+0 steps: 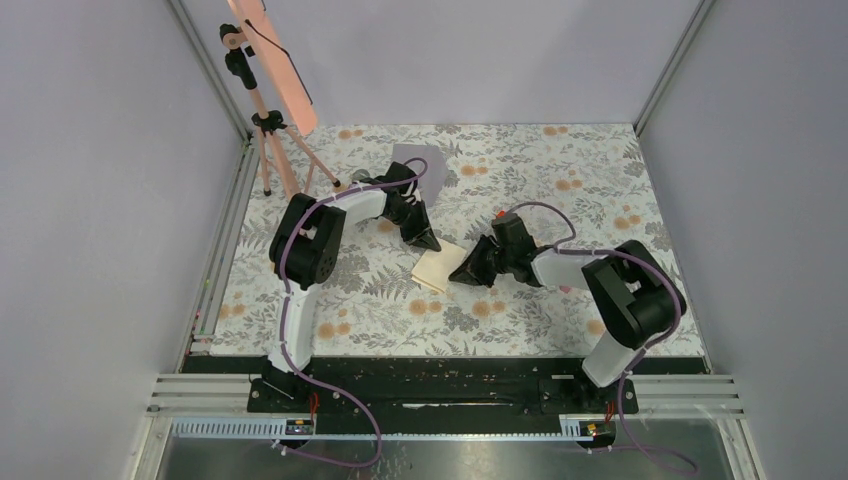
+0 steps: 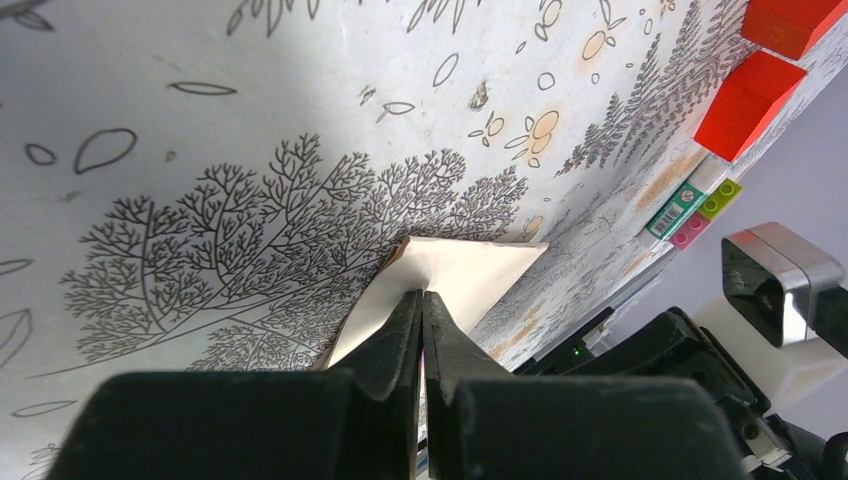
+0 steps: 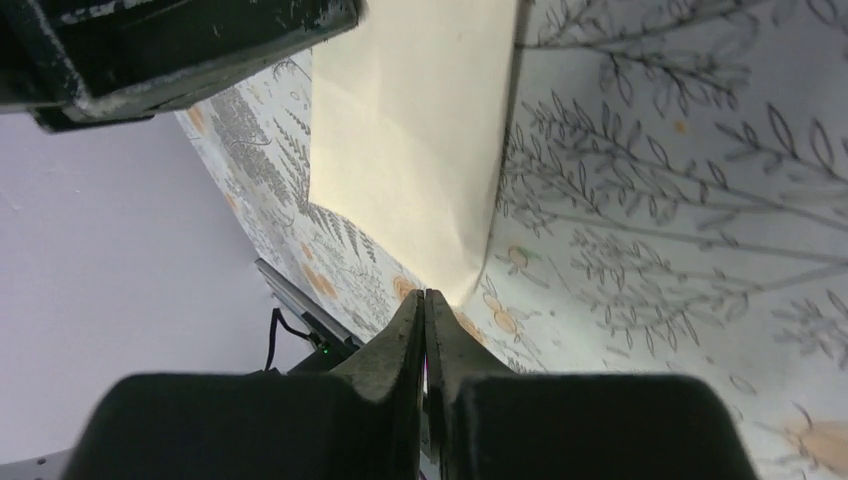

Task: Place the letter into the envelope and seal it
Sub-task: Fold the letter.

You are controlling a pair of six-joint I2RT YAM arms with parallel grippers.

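Observation:
The cream letter (image 1: 437, 268) lies flat on the patterned table mid-way between the arms. My left gripper (image 1: 432, 243) is shut, and its fingertips (image 2: 421, 293) rest on the letter's (image 2: 470, 270) upper surface near the far edge. My right gripper (image 1: 457, 275) comes in from the right with its jaws closed together. The near corner of the letter (image 3: 410, 150) runs in at its tips (image 3: 424, 293). The grey-lilac envelope (image 1: 420, 160) lies farther back, partly hidden by the left arm.
A tripod (image 1: 268, 150) carrying a pink panel stands at the back left. Red blocks (image 2: 760, 90) and small coloured bricks (image 2: 700, 200) sit near the table's edge in the left wrist view. Grey walls close in the table on three sides.

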